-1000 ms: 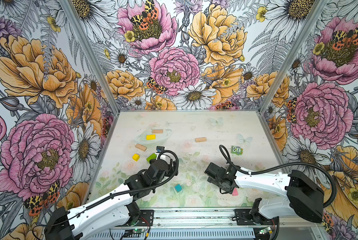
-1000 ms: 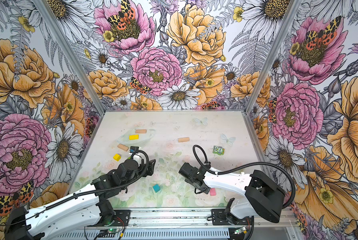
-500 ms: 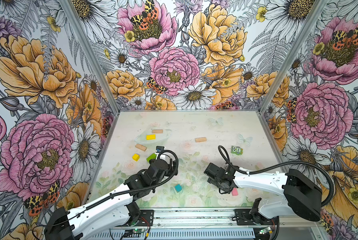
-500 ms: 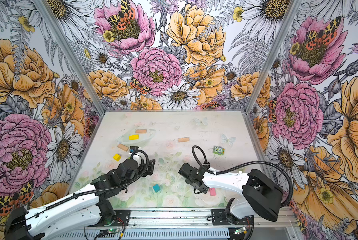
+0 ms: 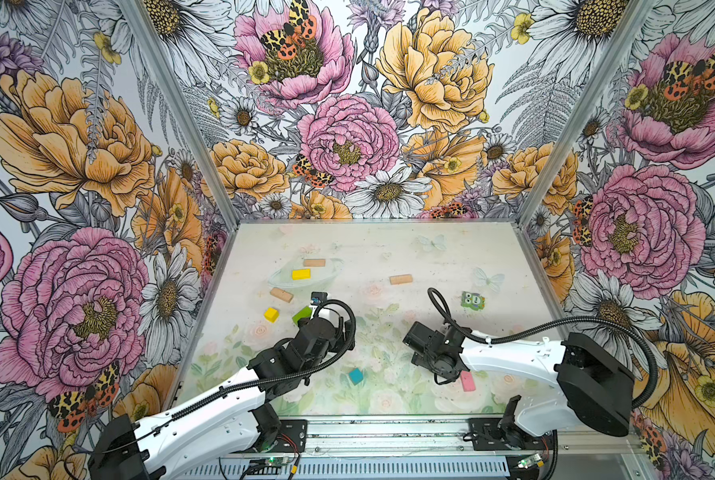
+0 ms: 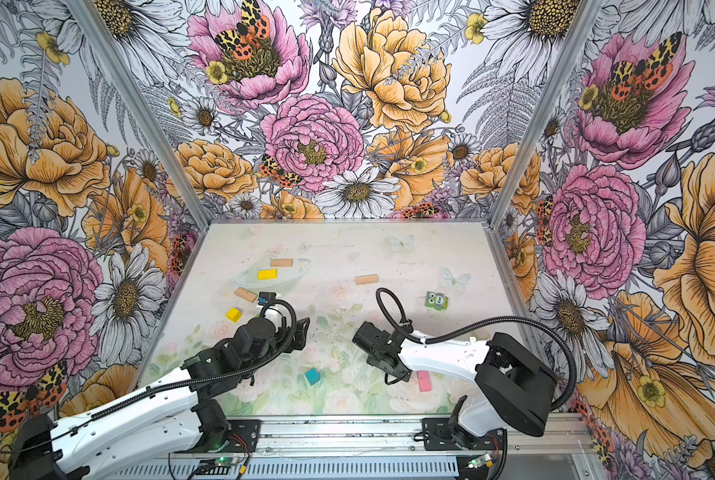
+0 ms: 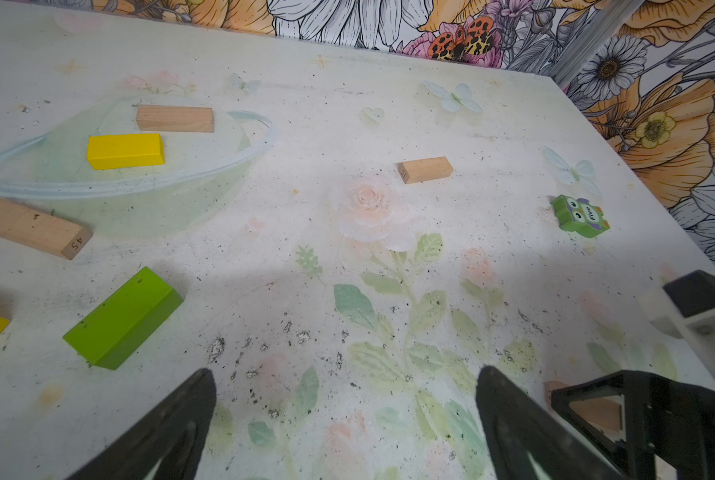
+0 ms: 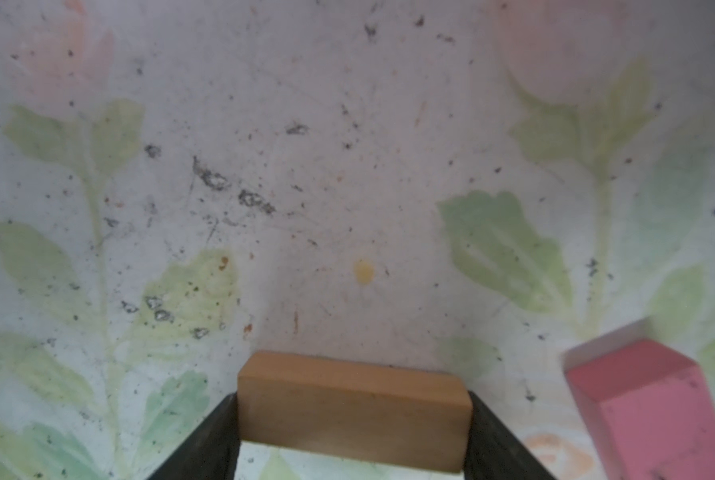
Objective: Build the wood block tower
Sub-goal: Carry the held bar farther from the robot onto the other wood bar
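My right gripper (image 8: 353, 424) clamps the ends of a tan plank (image 8: 347, 395) just above the bench (image 8: 347, 166) near the pink slab (image 8: 655, 411). My left gripper (image 7: 347, 399) hangs open and empty. No tower stands yet, so next I should probably lift it level.

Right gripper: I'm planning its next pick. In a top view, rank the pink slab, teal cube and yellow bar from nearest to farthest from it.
From the right gripper, closed around a tan plank:
1. pink slab, just beside it, front right.
2. teal cube, front centre.
3. yellow bar, far back left.
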